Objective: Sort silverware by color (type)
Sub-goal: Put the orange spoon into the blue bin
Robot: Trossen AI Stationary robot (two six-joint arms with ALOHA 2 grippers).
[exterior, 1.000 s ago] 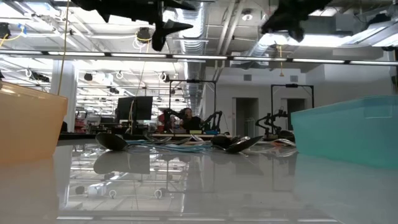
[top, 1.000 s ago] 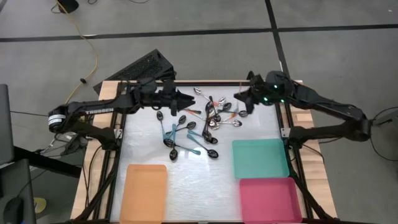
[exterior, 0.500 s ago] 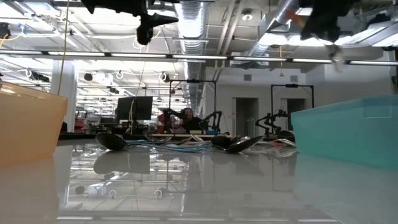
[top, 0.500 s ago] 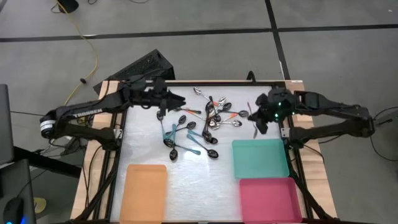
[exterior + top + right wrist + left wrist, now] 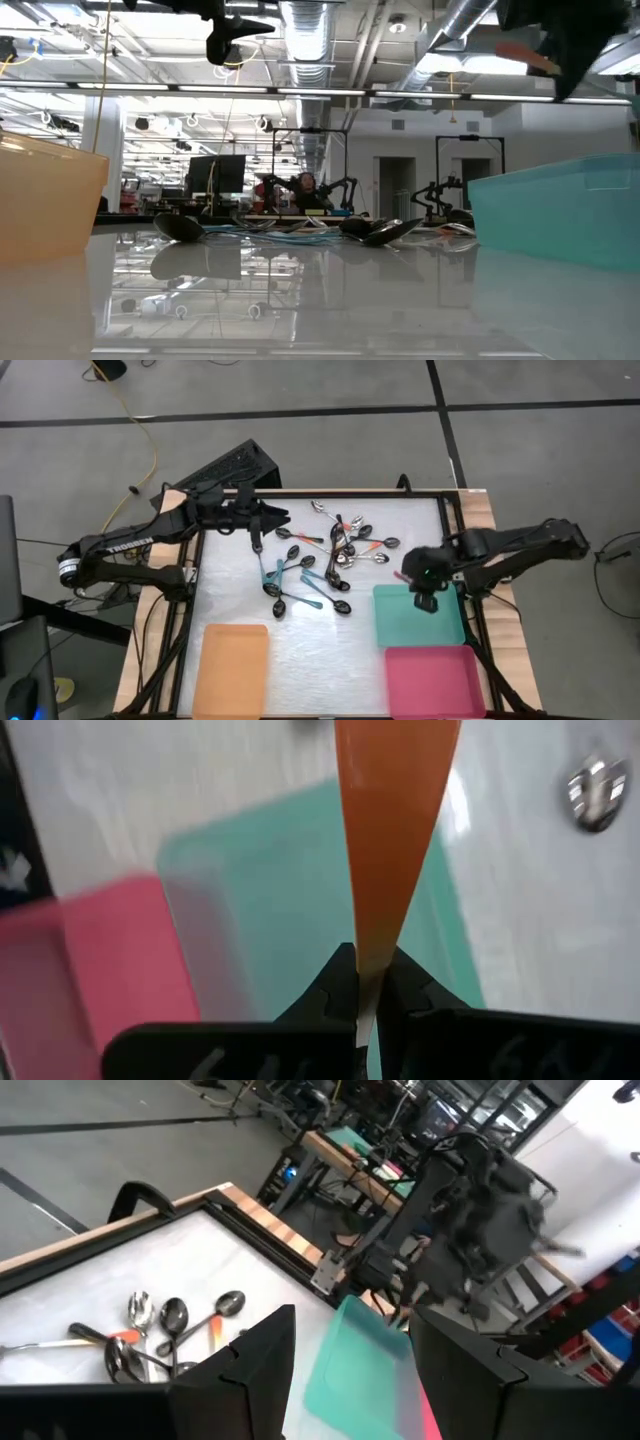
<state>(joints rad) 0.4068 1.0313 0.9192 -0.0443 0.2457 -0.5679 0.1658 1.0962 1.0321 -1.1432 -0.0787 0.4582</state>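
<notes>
The silverware [image 5: 322,555] lies in a loose pile of small spoons at the table's far middle, with teal, orange and plain metal handles; the low view shows it [image 5: 300,230] too. My right gripper [image 5: 424,596] hangs over the far edge of the teal tray [image 5: 418,622], shut on an orange-handled spoon [image 5: 395,830]. The spoon's bowl does not show. My left gripper [image 5: 284,517] is open at the far left beside the pile, raised, with nothing between its fingers [image 5: 350,1370]. My right gripper pinches the narrow end of the spoon's orange handle [image 5: 368,955] between its two fingers. The fingers slant steeply down from above. The handle widens away from the fingers, and the spoon is lifted clear above the teal tray [image 5: 270,890].
A pink tray [image 5: 435,680] sits at the near right, just in front of the teal one. An orange tray [image 5: 232,656] sits at the near left. Bare tabletop lies between the trays and the pile. A black box [image 5: 225,468] lies beyond the far left corner.
My right gripper has carried the orange-handled spoon from beside the pile toward the table's near edge and down, to over the teal tray, and has tipped from nearly level to pointing steeply down. My left gripper has drawn back from the pile toward the table's left edge.
</notes>
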